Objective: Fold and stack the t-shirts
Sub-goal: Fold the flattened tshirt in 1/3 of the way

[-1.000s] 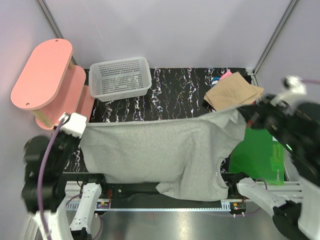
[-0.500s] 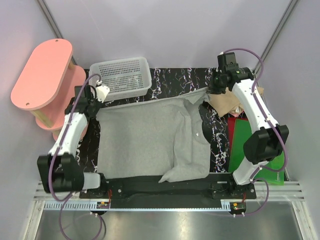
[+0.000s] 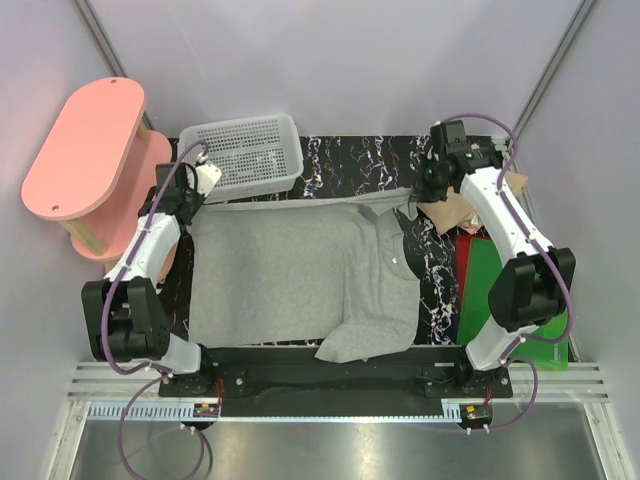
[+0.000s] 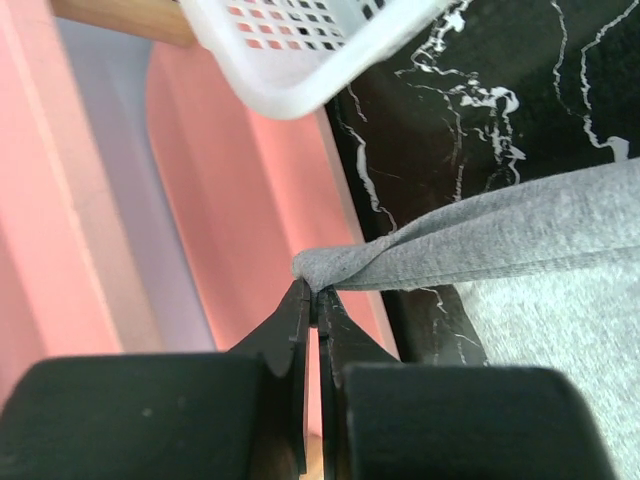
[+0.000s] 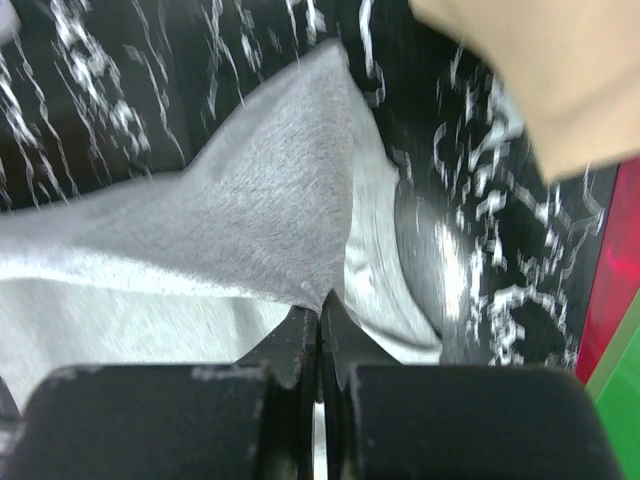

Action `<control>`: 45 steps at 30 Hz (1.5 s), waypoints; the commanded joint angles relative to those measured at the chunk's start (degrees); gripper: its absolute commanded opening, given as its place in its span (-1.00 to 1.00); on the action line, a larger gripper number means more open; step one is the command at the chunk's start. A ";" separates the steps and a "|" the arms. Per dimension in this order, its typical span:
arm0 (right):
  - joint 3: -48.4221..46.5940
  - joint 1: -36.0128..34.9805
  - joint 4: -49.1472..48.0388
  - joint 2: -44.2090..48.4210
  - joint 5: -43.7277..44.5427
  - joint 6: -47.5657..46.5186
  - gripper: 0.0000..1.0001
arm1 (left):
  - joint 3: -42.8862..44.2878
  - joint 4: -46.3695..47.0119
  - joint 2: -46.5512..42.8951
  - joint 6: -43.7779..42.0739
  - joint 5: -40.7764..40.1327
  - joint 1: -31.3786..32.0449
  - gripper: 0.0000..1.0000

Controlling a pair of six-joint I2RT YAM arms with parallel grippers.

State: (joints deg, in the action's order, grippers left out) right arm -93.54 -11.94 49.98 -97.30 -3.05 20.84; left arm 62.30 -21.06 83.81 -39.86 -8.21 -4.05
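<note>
While my left gripper (image 4: 315, 303) pinches a far corner of the grey t-shirt (image 3: 285, 270) just nearside of the basket (image 3: 240, 155), my right gripper (image 5: 320, 312) clamps the other far corner, well right of the basket. Shirt lies spread on table (image 3: 350, 165); tan paper (image 3: 447, 213) further right.

Pale lilac walls (image 3: 350, 60) enclose a black marbled table (image 3: 350, 165); a pink two-tier stand (image 3: 85, 150) sits at ten o'clock.

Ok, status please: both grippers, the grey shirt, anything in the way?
Left gripper shut on grey t-shirt, far corner. Right gripper shut on it too. Shirt spread out, unfolded. White basket close by left gripper.
</note>
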 commanded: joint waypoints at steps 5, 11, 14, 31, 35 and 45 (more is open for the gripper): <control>16.18 0.87 -4.62 16.16 -3.28 1.39 -1.00 | -7.45 4.88 -10.24 -2.77 -2.78 -0.69 -1.00; 25.41 0.78 -4.80 24.42 -3.37 1.57 -1.00 | -14.39 5.68 -14.02 -3.30 -2.52 -0.69 -1.00; 29.02 0.78 -4.80 26.45 -4.24 2.62 -1.00 | -17.47 6.03 -16.04 -3.21 -1.73 -0.69 -1.00; 44.15 -2.03 -8.05 27.69 -10.57 10.71 -0.20 | -27.59 -9.76 -28.00 0.74 6.18 -0.60 -0.83; 37.83 -2.03 -6.82 26.29 -10.84 11.24 0.00 | -26.10 -14.79 -28.96 1.36 7.86 -0.69 0.31; 19.11 -2.12 -10.95 3.18 -12.33 9.48 -0.19 | -6.60 -21.83 -19.66 10.84 18.93 1.77 0.59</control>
State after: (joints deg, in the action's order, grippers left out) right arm -70.04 -13.67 41.43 -85.71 -13.32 30.92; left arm 48.05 -42.22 60.12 -33.93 4.23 -3.81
